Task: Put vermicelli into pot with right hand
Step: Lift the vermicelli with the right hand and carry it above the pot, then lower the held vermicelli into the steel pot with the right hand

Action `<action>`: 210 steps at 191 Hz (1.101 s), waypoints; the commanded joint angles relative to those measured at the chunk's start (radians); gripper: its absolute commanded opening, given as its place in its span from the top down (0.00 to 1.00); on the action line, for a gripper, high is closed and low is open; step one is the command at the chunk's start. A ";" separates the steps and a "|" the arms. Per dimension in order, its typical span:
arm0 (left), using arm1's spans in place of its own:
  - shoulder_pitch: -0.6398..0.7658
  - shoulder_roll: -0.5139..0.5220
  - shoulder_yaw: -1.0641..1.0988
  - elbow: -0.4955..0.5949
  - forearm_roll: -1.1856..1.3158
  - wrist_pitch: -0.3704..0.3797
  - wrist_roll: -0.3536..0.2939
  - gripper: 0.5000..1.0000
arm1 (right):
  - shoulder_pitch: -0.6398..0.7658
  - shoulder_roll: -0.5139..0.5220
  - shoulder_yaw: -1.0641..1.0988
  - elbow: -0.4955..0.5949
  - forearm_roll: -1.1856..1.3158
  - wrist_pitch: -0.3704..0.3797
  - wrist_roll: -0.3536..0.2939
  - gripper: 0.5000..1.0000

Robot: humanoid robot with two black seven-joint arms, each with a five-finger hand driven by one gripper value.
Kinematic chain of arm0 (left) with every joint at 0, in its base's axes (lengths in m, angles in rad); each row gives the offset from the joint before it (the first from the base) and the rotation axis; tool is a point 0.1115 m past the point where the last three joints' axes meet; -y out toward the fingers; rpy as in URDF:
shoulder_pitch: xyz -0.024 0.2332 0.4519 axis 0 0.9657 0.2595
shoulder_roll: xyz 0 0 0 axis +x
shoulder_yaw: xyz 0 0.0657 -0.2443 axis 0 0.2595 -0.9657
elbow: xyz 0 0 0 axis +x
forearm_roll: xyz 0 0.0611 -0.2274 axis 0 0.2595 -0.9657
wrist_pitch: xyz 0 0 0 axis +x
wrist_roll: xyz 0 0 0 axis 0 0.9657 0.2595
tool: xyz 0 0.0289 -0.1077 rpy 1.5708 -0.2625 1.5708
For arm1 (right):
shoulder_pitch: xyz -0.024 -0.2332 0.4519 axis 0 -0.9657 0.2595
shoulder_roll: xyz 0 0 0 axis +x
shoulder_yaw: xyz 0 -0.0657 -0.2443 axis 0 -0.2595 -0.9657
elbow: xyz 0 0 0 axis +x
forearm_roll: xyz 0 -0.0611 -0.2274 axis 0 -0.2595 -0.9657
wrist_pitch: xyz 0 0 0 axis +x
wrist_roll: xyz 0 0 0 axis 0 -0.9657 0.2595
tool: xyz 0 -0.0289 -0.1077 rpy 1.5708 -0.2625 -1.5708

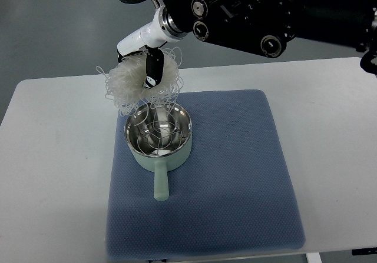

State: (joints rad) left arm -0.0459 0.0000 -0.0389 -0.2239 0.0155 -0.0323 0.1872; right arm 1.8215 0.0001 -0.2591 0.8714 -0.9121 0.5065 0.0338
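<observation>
Above the pale green steel-lined pot (158, 138), handle pointing near, the right hand (144, 54) gripped a tangled white wiry vermicelli bundle (132, 83), strands trailing downward.

right arm (277, 16): cut off at top/right edges | mat (235, 204): front edge just inside frame

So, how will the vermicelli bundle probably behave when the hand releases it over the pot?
The vermicelli looks light and springy: loose loops stick out around the right hand. Some strands already trail into the pot, so it may drop in a tangle. A few loops could catch on the rim or fingers.
</observation>
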 commanded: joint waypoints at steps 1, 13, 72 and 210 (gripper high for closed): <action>0.000 0.000 0.001 0.000 0.000 0.000 0.000 0.00 | -0.010 0.000 0.000 0.000 -0.001 0.000 0.000 1.00; 0.000 0.000 0.001 0.000 0.000 0.000 0.000 0.00 | -0.018 0.000 0.000 0.000 -0.001 0.000 0.000 1.00; 0.000 0.000 0.001 0.000 0.000 0.000 0.000 0.00 | -0.105 0.000 -0.002 -0.003 -0.021 -0.003 0.000 1.00; 0.001 0.000 0.001 0.006 0.000 0.000 0.000 0.00 | -0.295 0.000 0.008 -0.126 -0.050 -0.074 0.000 1.00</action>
State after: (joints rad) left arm -0.0447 0.0000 -0.0392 -0.2162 0.0152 -0.0323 0.1872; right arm 1.5379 0.0000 -0.2573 0.7519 -0.9617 0.4428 0.0337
